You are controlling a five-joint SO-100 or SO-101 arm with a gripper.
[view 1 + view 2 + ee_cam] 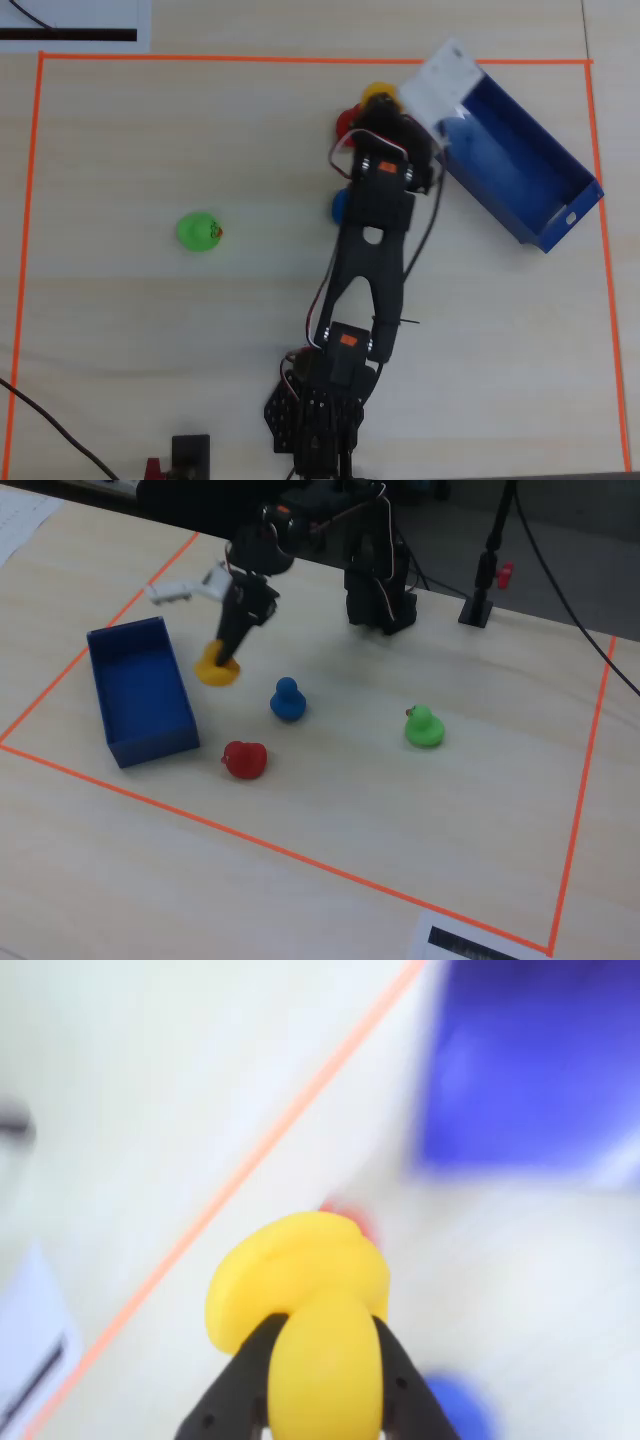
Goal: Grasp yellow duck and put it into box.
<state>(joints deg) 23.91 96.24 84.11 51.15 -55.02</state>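
My gripper (pixel 325 1328) is shut on the yellow duck (pixel 300 1285), with a black finger (pixel 240 1385) pressing on each side of its body. In the fixed view the yellow duck (pixel 214 671) hangs from the gripper (pixel 227 660) just right of the blue box (pixel 150 746), low over the table. From overhead the yellow duck (pixel 378 95) peeks out past the gripper (pixel 383 108), close to the white plate on the gripper. The box (pixel 520 1070) is a blue blur at upper right in the wrist view.
A red duck (pixel 244 760) lies near the box's front corner, a blue duck (pixel 288 700) stands right of the gripper, and a green duck (pixel 424 727) is farther right. Orange tape (pixel 300 855) frames the work area. The arm's base (pixel 378 590) stands at the back.
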